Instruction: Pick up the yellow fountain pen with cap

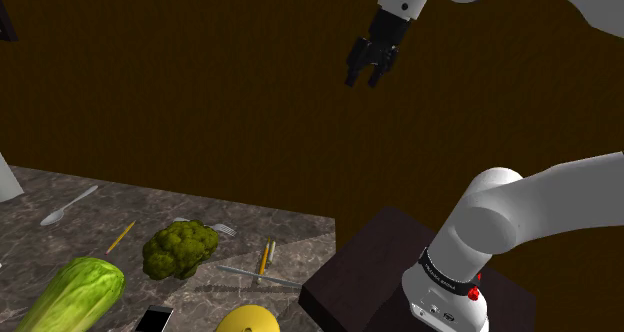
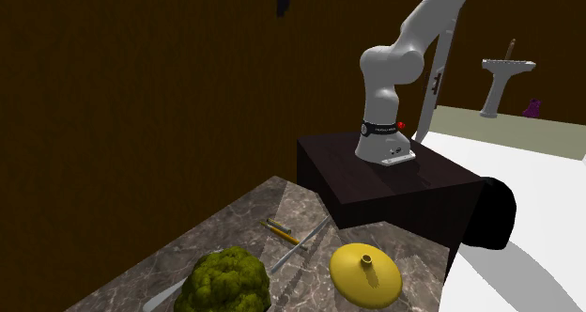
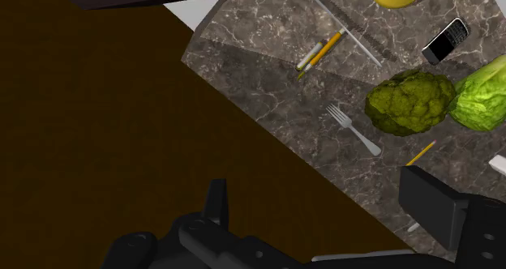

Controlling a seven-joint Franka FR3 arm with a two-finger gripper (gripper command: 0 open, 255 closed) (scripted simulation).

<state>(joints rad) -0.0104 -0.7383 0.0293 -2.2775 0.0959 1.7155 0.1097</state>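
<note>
**Near zone, shoulder view.** The dark box stand (image 1: 350,280) occupies the 5 o'clock corner. The grey veined marble worktop (image 1: 290,230) adjoins it on the 9 o'clock side. Along the lower edge lie a yellow domed disc (image 1: 247,322), a black phone with a dark screen (image 1: 153,320) and a pale green leafy lettuce head (image 1: 75,295).

**Middle zone.** A long thin grey rod (image 1: 258,275) lies at 12 o'clock from the disc. The yellow fountain pen with cap (image 1: 264,259) lies flat on the worktop just behind the rod, near the worktop edge that faces the stand. Its axis runs roughly 12 to 6 o'clock. One end of the pen reaches the rod; whether the two touch cannot be confirmed. A slim pale stick (image 1: 271,250) lies just beside the pen, on its 3 o'clock side. A knobbly dark green broccoli head (image 1: 180,248) sits at 9 o'clock from the pen, apart from it.

**Far zone.** A grey fork (image 1: 225,229) lies just behind the broccoli head. A thin yellow pencil (image 1: 121,237) lies at 9 o'clock from the broccoli head. A grey spoon (image 1: 68,206) lies at 10 o'clock from the pencil.

**Tool.** The black two-finger tool (image 1: 362,80) hangs high before the brown wall (image 1: 200,80), at 1 o'clock from the pen and well apart from it. In the wrist view its fingers (image 3: 216,204) stand apart. The tool is released and grasps nothing.
</note>
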